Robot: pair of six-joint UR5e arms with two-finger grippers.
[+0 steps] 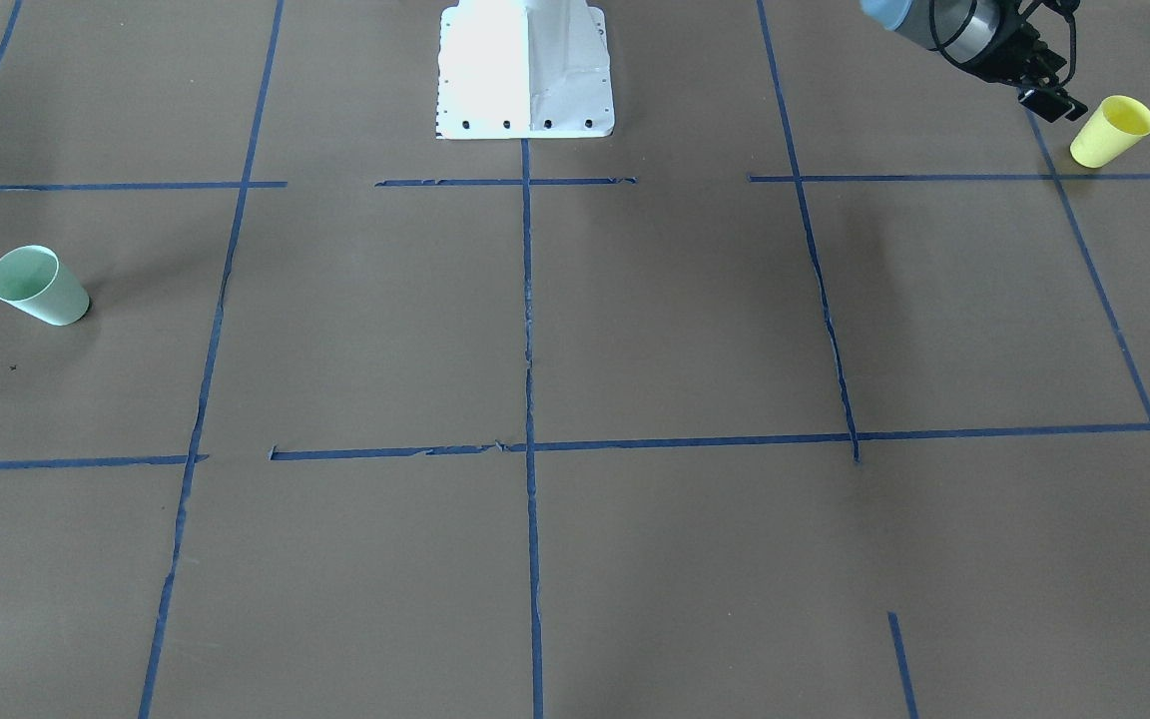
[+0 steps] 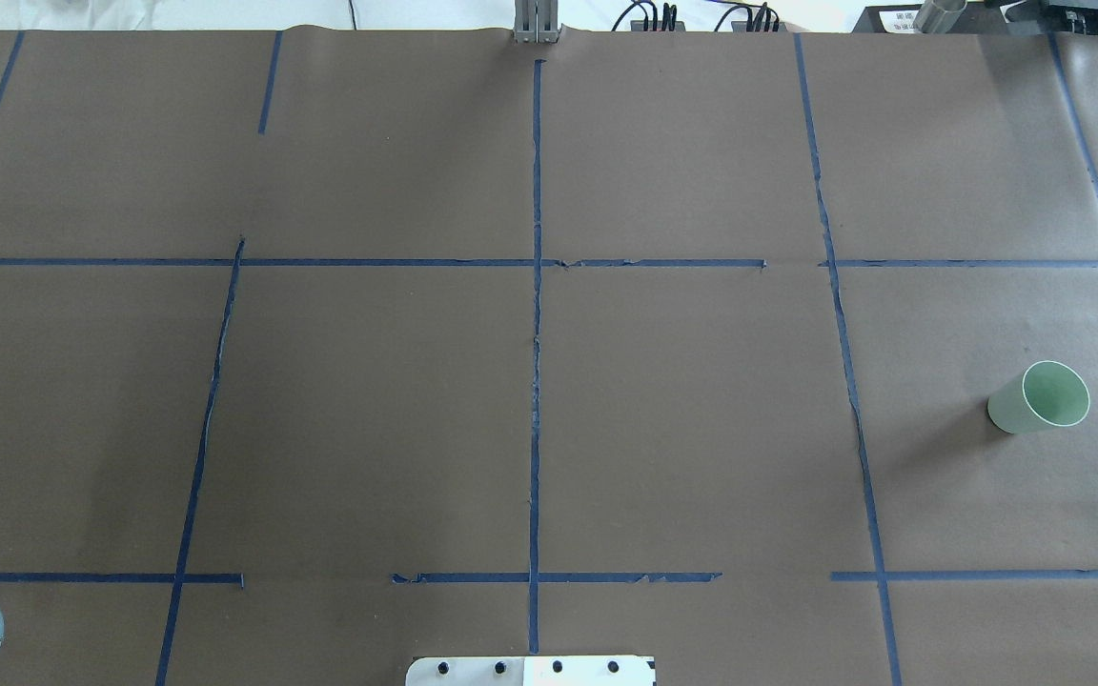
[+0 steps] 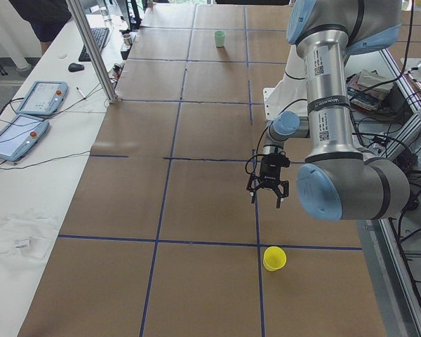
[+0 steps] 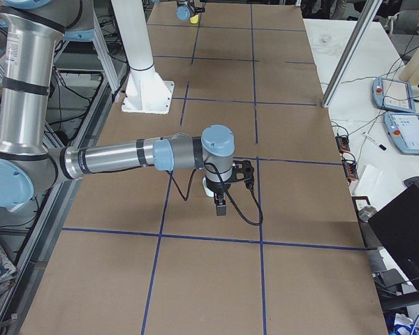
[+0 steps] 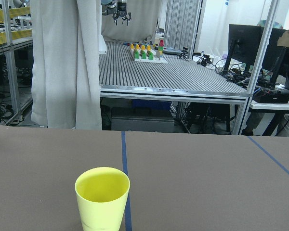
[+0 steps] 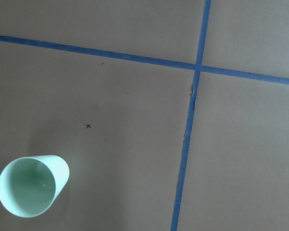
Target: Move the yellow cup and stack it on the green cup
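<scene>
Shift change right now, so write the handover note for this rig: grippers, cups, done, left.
Left gripper: open, empty, hanging beside the small bright yellow tapered plastic cup, not touching it.
Right gripper: near the small pale mint-green tapered plastic cup; open.
Both cups stand upright at opposite ends of the table.
Done: nothing grasped. Left: grasp the yellow cup, carry it across, stack it on the green cup.

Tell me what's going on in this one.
The left arm's tool hangs open just short of the yellow cup, which stands upright at the robot's left end of the table. The green cup stands upright at the far right end, the right arm reaching out near it. Neither cup is held or stacked yet.
</scene>
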